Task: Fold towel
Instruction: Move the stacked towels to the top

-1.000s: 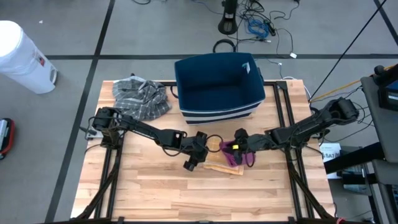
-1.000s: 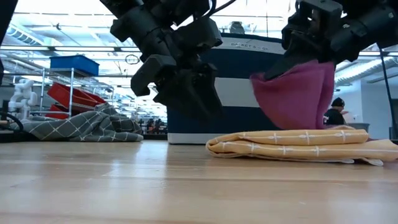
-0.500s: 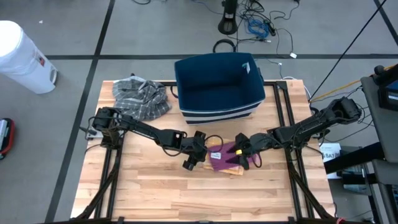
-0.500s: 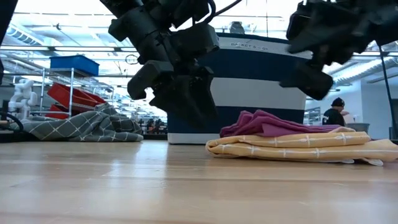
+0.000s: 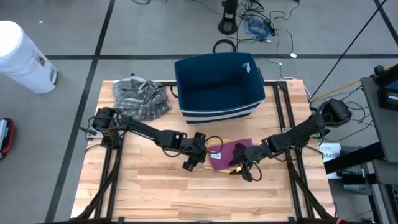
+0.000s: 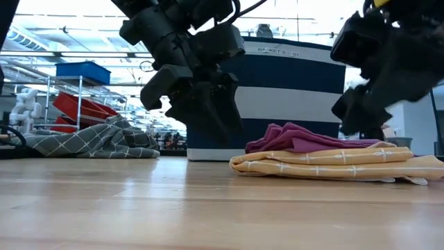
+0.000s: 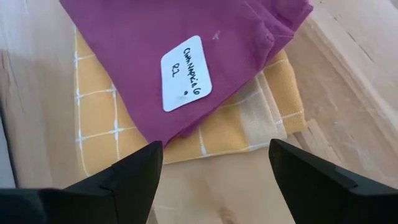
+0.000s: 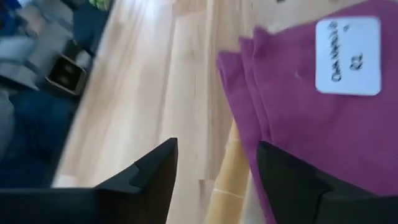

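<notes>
Towel: your purple towel [image 5: 229, 153] is lying folded on top of the yellow checked towel [image 5: 219, 165], mid-surface, just in front of the navy basket [image 5: 217, 86]. White tag [image 7: 186, 72] is facing up.

What changed: a second ago your right arm was dangling the purple one above the yellow stack. Now it's sitting down flat and nothing is gripping it, so you've basically dropped it off.

Right end effector [image 5: 245, 172]: pulling back off the stack toward the near edge of the wooden surface [image 5: 155, 193], fingers spread with nothing between them.

Left end effector [image 5: 192, 160]: hovering just beside the stack on its left, fingers wide apart, empty, hasn't budged.

Fold quality: from the low view the purple one is looking a bit humped at one end, not dead flat. Might want a tidy-up, your call.

What it means: this one's looking pretty much done, I'd say.

Next up, probably: the grey checked cloth [image 5: 140, 96] bunched at the far left corner is looking unfolded.
</notes>
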